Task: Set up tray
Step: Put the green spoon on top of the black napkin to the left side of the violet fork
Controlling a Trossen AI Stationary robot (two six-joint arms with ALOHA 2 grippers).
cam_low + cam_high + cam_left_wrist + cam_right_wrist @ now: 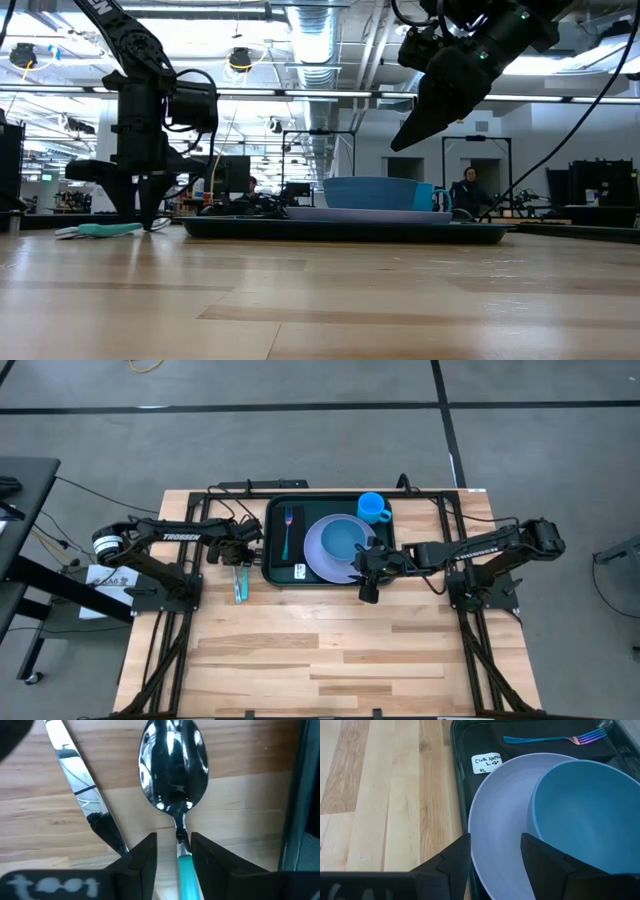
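The dark tray (280,576) lies at the table's far middle. It holds a lavender plate (316,552) with a blue bowl (346,540) on it, a blue cup (373,507), and a fork (288,530) on a black napkin (530,747). Left of the tray, a teal-handled spoon (172,770) and a knife (85,795) lie flat on the wood. My left gripper (174,845) is down at the table, open, with its fingers on either side of the spoon's neck. My right gripper (495,845) hangs open above the plate's near rim (405,135). My left gripper comes from above, pointing down, with one finger (205,855) close against the spoon's neck (181,837) where the teal handle begins. Whether it touches I cannot tell. The spoon lies flat on the table.
Bare wood stretches across the whole near half of the table (330,650). The tray's raised rim (457,780) runs just right of the cutlery. A paper sheet (105,578) lies beside the left arm's base. People and benches show in the room beyond.
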